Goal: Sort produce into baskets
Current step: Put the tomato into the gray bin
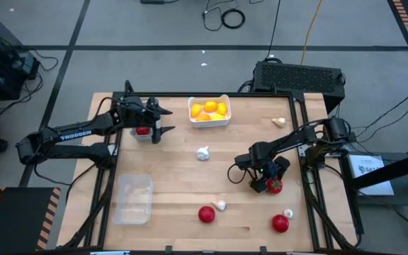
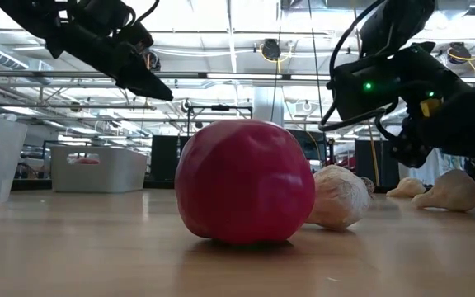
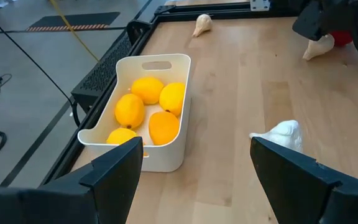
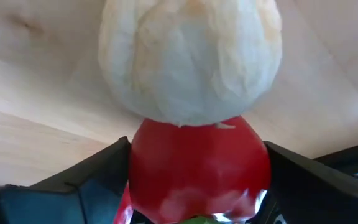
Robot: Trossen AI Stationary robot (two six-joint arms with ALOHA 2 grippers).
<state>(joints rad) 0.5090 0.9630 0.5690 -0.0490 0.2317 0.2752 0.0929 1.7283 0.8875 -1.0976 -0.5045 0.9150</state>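
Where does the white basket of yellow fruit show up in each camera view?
High view: white basket at the table's far edge, centre.
Low view: cannot tell; a pale tray sits far left.
Left wrist view: white basket fills the left-centre, yellow fruit inside.
Right wrist view: not in it.
Shared landmark: garlic bulb beside the basket.

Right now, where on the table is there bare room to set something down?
Bare wood lies between the white basket, the middle garlic and the far garlic; more between the clear basket and the front tomato. It is crowded at the right end effector and the front-right tomato.
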